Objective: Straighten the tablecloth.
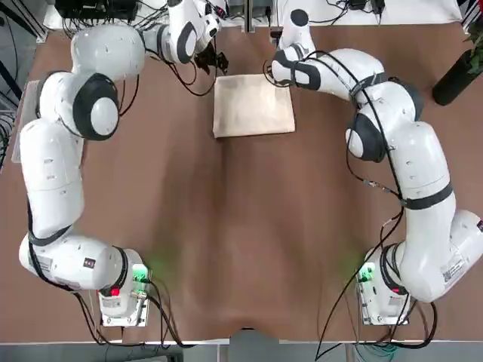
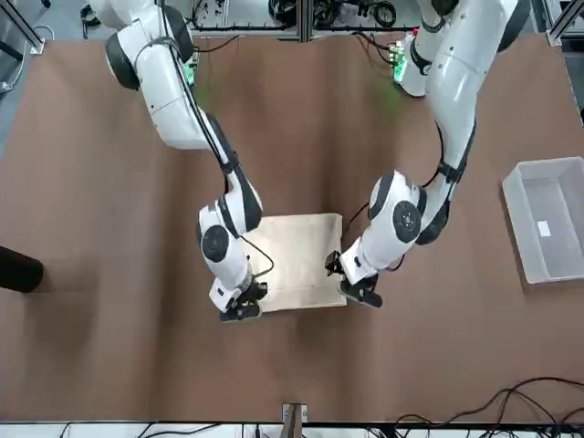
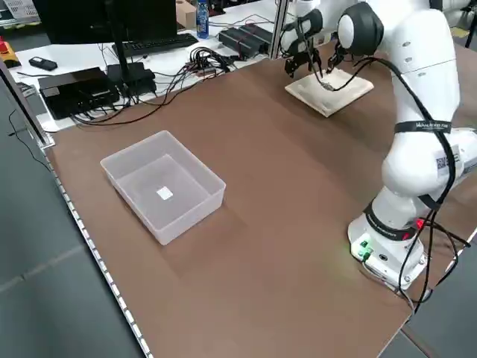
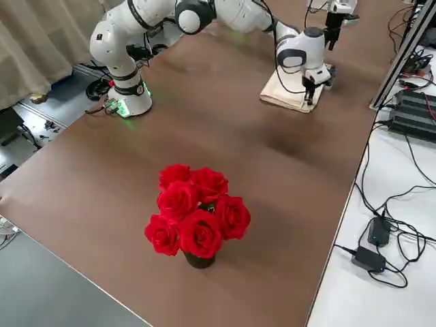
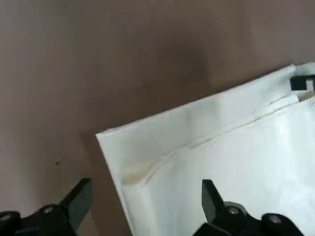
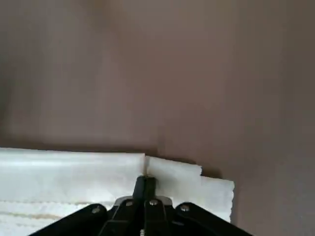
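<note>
The cream tablecloth [image 1: 253, 105] lies folded into a small rectangle at the far middle of the brown table, also seen in the front view [image 2: 297, 255]. My right gripper [image 6: 145, 183] is shut, pinching the cloth's far edge near its right corner [image 1: 278, 75]. In the front view it stands at that corner [image 2: 242, 308]. My left gripper [image 5: 145, 196] is open and hangs over the cloth's far left corner [image 1: 215, 64], with the corner lying between its spread fingers. The cloth's layered edges show in both wrist views.
A clear plastic bin [image 2: 547, 219] sits near the table's left edge, also in the left side view [image 3: 164, 186]. A vase of red roses [image 4: 197, 211] stands at the table's right side. Cables and equipment lie beyond the far edge.
</note>
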You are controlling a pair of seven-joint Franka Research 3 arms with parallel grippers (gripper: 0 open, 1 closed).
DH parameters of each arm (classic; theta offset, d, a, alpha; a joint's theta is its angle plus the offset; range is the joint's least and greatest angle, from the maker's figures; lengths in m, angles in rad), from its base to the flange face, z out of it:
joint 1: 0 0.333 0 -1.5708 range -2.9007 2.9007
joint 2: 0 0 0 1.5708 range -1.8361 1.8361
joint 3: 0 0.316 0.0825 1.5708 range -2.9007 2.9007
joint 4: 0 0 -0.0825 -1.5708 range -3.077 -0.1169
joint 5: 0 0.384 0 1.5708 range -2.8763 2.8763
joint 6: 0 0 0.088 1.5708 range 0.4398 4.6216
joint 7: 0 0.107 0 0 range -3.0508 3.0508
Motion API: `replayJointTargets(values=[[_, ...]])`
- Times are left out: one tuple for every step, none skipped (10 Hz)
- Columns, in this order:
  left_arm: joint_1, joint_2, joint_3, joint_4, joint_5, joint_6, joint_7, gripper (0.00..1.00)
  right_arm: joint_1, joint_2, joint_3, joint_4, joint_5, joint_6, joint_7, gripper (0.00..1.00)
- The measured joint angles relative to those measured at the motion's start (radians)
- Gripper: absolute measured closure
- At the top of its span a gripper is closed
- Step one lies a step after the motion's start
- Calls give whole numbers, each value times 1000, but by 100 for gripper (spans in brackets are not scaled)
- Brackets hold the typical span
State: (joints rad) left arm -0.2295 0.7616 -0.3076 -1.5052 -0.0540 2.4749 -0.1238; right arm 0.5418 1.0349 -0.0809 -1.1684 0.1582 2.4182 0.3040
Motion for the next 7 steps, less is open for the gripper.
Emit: replayJointTargets(values=[[-7, 22, 0, 1, 0, 26, -6, 2, -1, 1, 0, 0, 0, 0, 0, 98], [-14, 45, 0, 2, 0, 44, -13, 3, -1, 1, 0, 0, 0, 0, -2, 98], [-21, 66, 0, 3, 0, 66, -14, 3, -1, 1, 0, 0, 0, 0, -4, 98], [-27, 79, 1, 4, 0, 97, -15, 3, -1, 1, 0, 0, 0, 0, -4, 98], [-29, 88, 1, 5, 0, 127, -16, 4, -1, 1, 0, 0, 0, 0, -5, 98], [-29, 96, 2, 6, 0, 147, -18, 5, -1, 1, 0, 0, 0, 0, -6, 98], [-29, 101, 2, 6, 0, 153, -19, 8, -1, 1, 0, 0, 0, 0, -6, 98]])
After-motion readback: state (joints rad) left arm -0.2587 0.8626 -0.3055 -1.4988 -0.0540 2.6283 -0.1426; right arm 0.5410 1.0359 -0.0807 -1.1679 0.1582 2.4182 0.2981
